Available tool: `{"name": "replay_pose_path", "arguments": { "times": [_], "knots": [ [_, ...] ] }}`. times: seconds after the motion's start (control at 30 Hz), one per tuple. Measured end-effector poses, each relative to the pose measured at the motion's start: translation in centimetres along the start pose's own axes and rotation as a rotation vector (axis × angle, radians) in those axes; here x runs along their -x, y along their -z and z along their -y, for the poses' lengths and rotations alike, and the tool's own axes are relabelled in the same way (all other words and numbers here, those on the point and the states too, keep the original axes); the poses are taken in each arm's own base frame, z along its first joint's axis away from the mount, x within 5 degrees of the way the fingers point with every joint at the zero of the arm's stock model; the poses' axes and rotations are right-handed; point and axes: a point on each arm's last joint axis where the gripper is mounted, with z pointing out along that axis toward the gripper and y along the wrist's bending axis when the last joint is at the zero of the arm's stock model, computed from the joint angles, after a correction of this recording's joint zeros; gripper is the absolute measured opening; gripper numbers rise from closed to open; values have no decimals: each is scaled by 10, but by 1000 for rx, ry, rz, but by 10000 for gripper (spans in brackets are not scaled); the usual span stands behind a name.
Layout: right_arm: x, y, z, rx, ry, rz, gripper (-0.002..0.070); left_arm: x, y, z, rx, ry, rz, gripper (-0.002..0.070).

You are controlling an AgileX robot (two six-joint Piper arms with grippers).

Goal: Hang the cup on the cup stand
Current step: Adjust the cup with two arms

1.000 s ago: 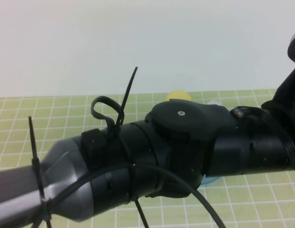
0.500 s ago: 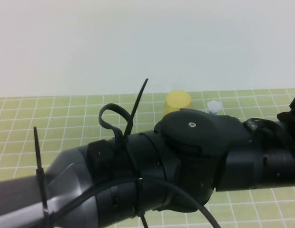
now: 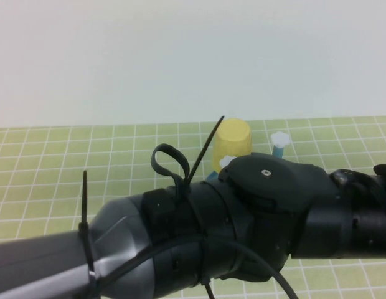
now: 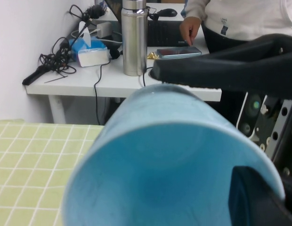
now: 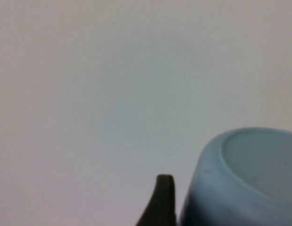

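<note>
The left end effector (image 4: pixel 198 125) is closed on the cup (image 4: pixel 150 160). One dark finger lies along the outside of the wall and the other appears to sit just inside the rim, so the thin wall looks pinched between them. That grip keeps the cup tipped on its side with its open mouth free, probably so that the mouth can be lowered over a peg.

The cup is light blue plastic, smooth and faintly matt, handleless, and narrows a little toward its flat round base. That base also shows in the right wrist view (image 5: pixel 245 179). It lies just beside the one visible fingertip (image 5: pixel 163 193) of the right end effector (image 5: pixel 162 205). This end effector stands wide and grips nothing; whether the fingertip touches the cup cannot be told.

In the high view the left arm (image 3: pixel 180 249) crosses close below the camera. Its grey and black rounded housings are bound with cable ties, and they hide both the left end effector and the cup. Beyond the arm, on the green gridded worktop (image 3: pixel 68 162), stands the cup stand (image 3: pixel 277 149). It has slim blue pegs capped with small white flower shapes. A yellow cup (image 3: pixel 232 140) of the same tapered form sits mouth-down among them, apparently over a peg. The capped peg beside it is bare and seems a likely target. The light blue cup is not yet on the stand.
</note>
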Motion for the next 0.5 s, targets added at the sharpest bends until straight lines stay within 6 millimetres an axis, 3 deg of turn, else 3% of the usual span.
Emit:
{"name": "replay_pose_path", "arguments": {
  "times": [0.37,0.5],
  "knots": [
    [0,0,0,1,69,1,614,0,0,-1,1,-33,-4,4],
    [0,0,0,3,86,1,612,1,1,0,0,-42,-3,82]
  ]
}}
